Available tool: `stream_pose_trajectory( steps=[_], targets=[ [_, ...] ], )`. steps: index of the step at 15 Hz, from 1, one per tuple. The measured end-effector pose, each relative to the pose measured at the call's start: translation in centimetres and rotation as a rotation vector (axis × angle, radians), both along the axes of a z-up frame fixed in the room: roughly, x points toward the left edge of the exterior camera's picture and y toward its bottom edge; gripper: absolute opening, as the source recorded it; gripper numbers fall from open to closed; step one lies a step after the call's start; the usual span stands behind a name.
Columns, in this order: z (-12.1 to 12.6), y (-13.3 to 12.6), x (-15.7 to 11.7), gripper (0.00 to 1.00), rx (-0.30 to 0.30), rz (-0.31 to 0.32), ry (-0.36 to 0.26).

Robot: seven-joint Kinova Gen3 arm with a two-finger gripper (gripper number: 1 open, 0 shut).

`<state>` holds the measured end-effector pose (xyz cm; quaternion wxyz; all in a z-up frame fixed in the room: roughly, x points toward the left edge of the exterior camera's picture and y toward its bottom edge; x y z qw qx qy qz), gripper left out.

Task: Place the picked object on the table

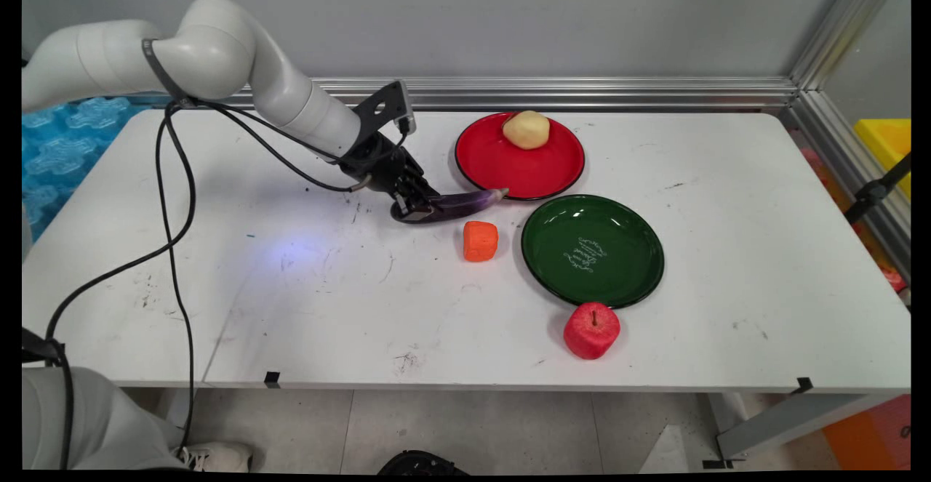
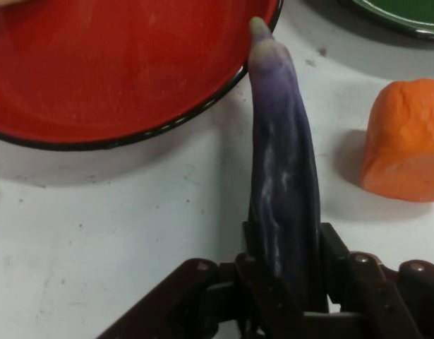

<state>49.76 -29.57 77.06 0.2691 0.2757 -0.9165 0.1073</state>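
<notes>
Black two-finger hand [image 1: 416, 206] pinching the thick end of a long glossy purple eggplant [image 2: 284, 191], low on the white worktop [image 1: 305, 278]. Grasp made; not lifted clear. Long axis running away from the hand, green-tipped stem end touching the rim of the round red plate [image 2: 97, 78]. Orange carrot chunk [image 2: 406, 145] just beside.

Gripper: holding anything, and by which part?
The end effector is shut on the long purple eggplant, gripping its thick end; the stem tip points toward the red plate.

Green plate [image 1: 553, 264]: white script, unreadable.
</notes>
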Motion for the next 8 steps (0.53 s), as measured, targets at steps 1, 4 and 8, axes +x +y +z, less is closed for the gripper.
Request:
stream_pose_trajectory(
  steps=[1, 4, 8],
  targets=[
    [-0.17, -0.06, -0.03, 0.00, 0.003, 0.001, 0.000],
    [-0.54, -0.15, -0.08, 1.00, 0.012, 0.004, 0.001],
    [-0.50, -0.29, -0.19, 1.00, 0.018, 0.008, 0.001]
  ],
)
